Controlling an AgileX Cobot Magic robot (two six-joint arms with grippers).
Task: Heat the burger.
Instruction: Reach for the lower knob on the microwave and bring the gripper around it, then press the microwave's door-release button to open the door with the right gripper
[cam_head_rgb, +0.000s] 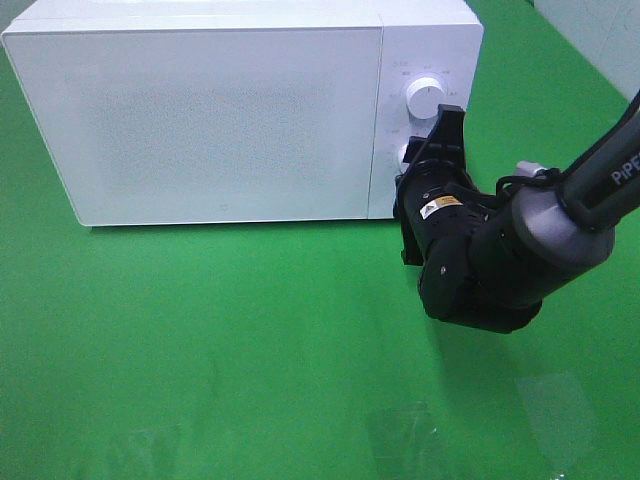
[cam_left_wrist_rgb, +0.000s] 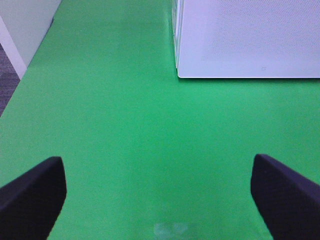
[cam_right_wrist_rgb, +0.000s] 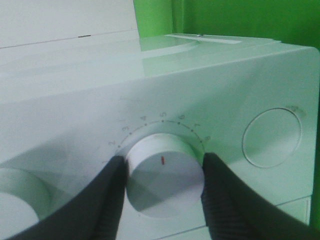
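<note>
Only the exterior high view takes in the whole microwave (cam_head_rgb: 200, 110). It is a white, box-shaped oven with rounded corners, and it stands on the green worktop (cam_head_rgb: 200, 350). Its door (cam_head_rgb: 200, 120) is closed and has a pale, finely speckled face that gives no view inside. The burger shows in none of the views, so where it is cannot be told.

On the control panel (cam_head_rgb: 435, 40), the upper knob (cam_head_rgb: 425, 100) stands free. The black right arm (cam_head_rgb: 520, 240) reaches in from the right and covers most of the lower knob (cam_head_rgb: 408, 153).

The right wrist view shows what the arm hides. The right tool (cam_right_wrist_rgb: 162, 180) pinches the lower knob (cam_right_wrist_rgb: 162, 160), with one dark, finely ribbed finger (cam_right_wrist_rgb: 105, 200) touching each side of it. The knob is a smooth white cylinder with a small red mark on its face. An arc of dots and grey numerals runs around it on the glossy panel. To one side part of the other knob (cam_right_wrist_rgb: 17, 200) shows, and to the other side there is a flush round button (cam_right_wrist_rgb: 271, 137).

The left tool (cam_left_wrist_rgb: 157, 200) shows only in its own wrist view. It is spread wide, with its two black, matte, dimpled fingers (cam_left_wrist_rgb: 30, 195) at the picture's edges. It holds nothing and sits over bare green worktop (cam_left_wrist_rgb: 125, 100). A lower corner of the microwave (cam_left_wrist_rgb: 250, 40) lies well ahead of it, and there the door's speckle reads as a fine dotted grid.
</note>
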